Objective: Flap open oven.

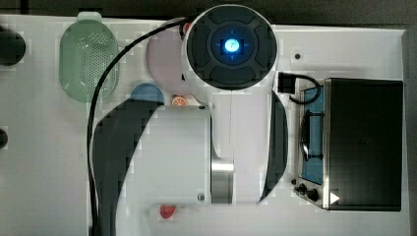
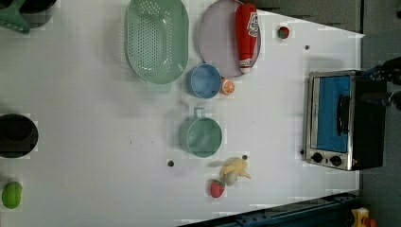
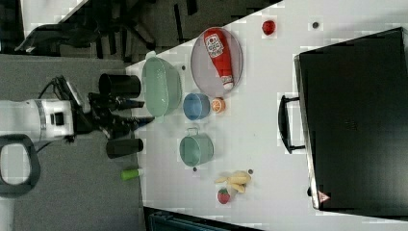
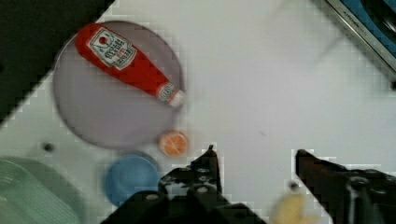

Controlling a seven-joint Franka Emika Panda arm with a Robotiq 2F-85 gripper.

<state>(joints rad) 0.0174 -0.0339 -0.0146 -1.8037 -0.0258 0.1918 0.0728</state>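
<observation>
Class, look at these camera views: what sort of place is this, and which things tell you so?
Probably a robot lab's mock kitchen: a white table holding a black-and-silver toaster oven, a toy red ketchup bottle on a round plate, and a green perforated colander.

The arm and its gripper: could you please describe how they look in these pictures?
The arm has glossy white rounded shells with dark grey joint sections and a silver metal band. Its round dark cap carries a glowing blue light at the centre. A black cable loops alongside it. The gripper is black, with two fingers on a bolted black body.
</observation>
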